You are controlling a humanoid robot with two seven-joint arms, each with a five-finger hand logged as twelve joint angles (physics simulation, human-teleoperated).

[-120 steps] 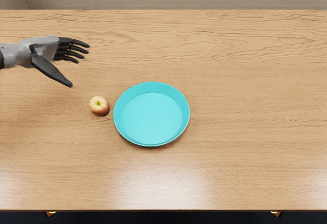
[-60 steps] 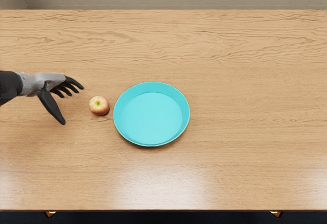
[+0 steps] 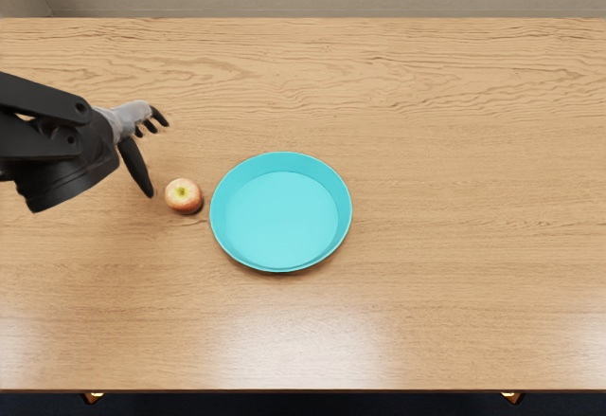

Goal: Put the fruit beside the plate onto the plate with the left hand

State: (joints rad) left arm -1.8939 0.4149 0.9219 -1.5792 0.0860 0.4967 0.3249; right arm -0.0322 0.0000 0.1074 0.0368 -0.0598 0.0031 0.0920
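The left hand (image 3: 129, 130) is reaching in from the left edge of the table (image 3: 454, 103), and it is holding nothing. Its dark fingers (image 3: 156, 118) are lying loosely apart and pointing toward the right, while the long dark thumb (image 3: 138, 170) is angling down and away from them, so the hand is standing wide open. The thumb tip is hanging just beside the apple (image 3: 184, 195), on its left, and a thin strip of wood is showing between them; whether it is hovering above the surface or resting on it cannot be told. The palm is looking pale grey and smooth, and the bulky forearm (image 3: 52, 155) behind it is showing as matte black with flat, angular faces. The apple is sitting on the bare table just left of the plate (image 3: 281, 217), close to its rim but apart from it; it is small and round, with glossy red and yellow skin and a dimple at the top. The plate is lying flat, round, turquoise and smooth, with a low raised rim and a shallow well. The table is showing warm wood with wavy grain and a soft sheen near its front edge.
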